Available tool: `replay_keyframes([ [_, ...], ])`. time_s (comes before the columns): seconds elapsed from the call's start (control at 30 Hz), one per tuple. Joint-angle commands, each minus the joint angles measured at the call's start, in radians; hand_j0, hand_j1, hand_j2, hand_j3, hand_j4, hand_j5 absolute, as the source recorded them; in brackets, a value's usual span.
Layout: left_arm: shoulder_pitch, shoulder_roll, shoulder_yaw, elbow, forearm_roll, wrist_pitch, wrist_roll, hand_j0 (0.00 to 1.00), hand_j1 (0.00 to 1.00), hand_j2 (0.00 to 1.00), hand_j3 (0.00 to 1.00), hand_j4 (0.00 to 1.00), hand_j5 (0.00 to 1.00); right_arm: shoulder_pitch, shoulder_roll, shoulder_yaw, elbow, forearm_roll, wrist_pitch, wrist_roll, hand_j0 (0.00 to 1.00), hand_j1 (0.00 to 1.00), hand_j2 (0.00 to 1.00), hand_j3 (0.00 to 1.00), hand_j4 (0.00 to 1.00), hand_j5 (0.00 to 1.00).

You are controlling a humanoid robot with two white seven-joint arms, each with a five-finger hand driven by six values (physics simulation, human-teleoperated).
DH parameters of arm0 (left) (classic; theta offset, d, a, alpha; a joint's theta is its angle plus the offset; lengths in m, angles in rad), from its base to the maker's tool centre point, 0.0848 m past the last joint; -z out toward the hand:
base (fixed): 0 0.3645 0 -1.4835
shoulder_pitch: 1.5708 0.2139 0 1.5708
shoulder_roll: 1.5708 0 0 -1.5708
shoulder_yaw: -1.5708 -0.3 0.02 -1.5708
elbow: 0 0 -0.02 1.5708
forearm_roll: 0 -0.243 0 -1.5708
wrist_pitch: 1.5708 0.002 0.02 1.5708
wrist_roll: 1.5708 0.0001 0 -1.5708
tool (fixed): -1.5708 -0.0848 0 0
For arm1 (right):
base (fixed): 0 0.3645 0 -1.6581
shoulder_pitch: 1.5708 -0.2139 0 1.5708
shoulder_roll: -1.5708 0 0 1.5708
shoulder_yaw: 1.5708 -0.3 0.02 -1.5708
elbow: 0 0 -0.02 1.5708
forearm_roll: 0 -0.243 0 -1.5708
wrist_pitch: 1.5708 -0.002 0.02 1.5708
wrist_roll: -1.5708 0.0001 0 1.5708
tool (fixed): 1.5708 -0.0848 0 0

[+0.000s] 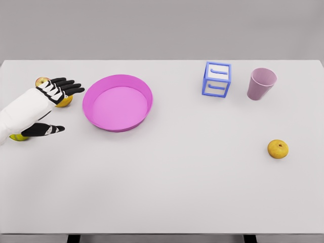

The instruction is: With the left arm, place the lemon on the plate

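left robot hand [50, 104]: reaches in from the left edge over the surface, fingers spread and straight, thumb held apart below them, nothing gripped.
lemon [64, 101]: possibly the yellow fruit lying on the surface under the outstretched fingers, mostly hidden by them; the view does not settle which fruit it is.
other things near the hand: a yellow-red fruit [41, 81] just behind the knuckles, and a yellow-green tennis ball [18, 137] peeking out under the forearm.
plate [117, 103]: pink, round, with a raised rim, holding nothing, just right of the fingertips and apart from them.
blue cube frame [216, 79]: stands at the far right-centre of the surface.
pink cup [261, 83]: upright, beside the cube frame on its right.
yellow fruit [278, 149]: alone on the right side, well apart from the plate.
surface [167, 187]: white.
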Motion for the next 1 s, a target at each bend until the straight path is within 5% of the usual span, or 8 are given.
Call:
replay_keyframes([
  [0.0, 0.000, 0.000, 0.002, 0.000, 0.005, 0.002, 0.001, 1.00, 1.00, 1.00, 1.00, 1.00, 1.00, 0.000, 0.000, 0.000, 0.001, 0.000, 0.000, 0.000, 1.00, 1.00, 1.00, 1.00, 1.00, 1.00],
  [0.3, 0.002, 0.000, 0.052, 0.007, 0.005, 0.002, -0.002, 1.00, 1.00, 1.00, 1.00, 1.00, 1.00, 0.000, 0.000, 0.000, -0.001, 0.000, 0.000, 0.000, 1.00, 1.00, 1.00, 1.00, 1.00, 1.00],
  [0.33, 0.000, 0.000, 0.052, 0.007, 0.005, 0.002, -0.032, 1.00, 1.00, 1.00, 1.00, 1.00, 1.00, 0.000, 0.000, 0.000, 0.001, 0.000, 0.000, 0.000, 1.00, 1.00, 1.00, 1.00, 1.00, 1.00],
  [0.4, -0.006, 0.004, 0.064, 0.006, 0.019, 0.002, -0.255, 1.00, 1.00, 1.00, 1.00, 1.00, 1.00, 0.000, 0.000, 0.000, -0.001, 0.000, 0.000, 0.000, 1.00, 1.00, 1.00, 1.00, 1.00, 1.00],
  [0.47, -0.020, 0.005, 0.090, 0.000, 0.065, 0.002, -0.276, 1.00, 1.00, 1.00, 1.00, 1.00, 1.00, 0.000, 0.000, 0.000, 0.001, 0.000, 0.000, 0.000, 1.00, 1.00, 1.00, 1.00, 1.00, 1.00],
  [0.63, -0.153, 0.004, 0.133, -0.005, 0.092, 0.002, -0.276, 1.00, 1.00, 1.00, 1.00, 1.00, 1.00, 0.000, 0.000, 0.000, 0.001, 0.000, 0.000, 0.000, 1.00, 1.00, 1.00, 1.00, 1.00, 1.00],
  [0.83, -0.155, 0.010, 0.100, -0.010, 0.091, 0.002, -0.276, 1.00, 1.00, 1.00, 1.00, 1.00, 1.00, 0.000, 0.000, 0.000, 0.001, 0.000, 0.000, 0.000, 1.00, 1.00, 1.00, 1.00, 1.00, 1.00],
  [0.97, -0.173, 0.005, -0.011, -0.007, 0.065, 0.002, -0.276, 1.00, 1.00, 1.00, 1.00, 1.00, 1.00, 0.000, 0.000, 0.000, 0.001, 0.000, 0.000, 0.000, 1.00, 1.00, 1.00, 1.00, 1.00, 1.00],
])
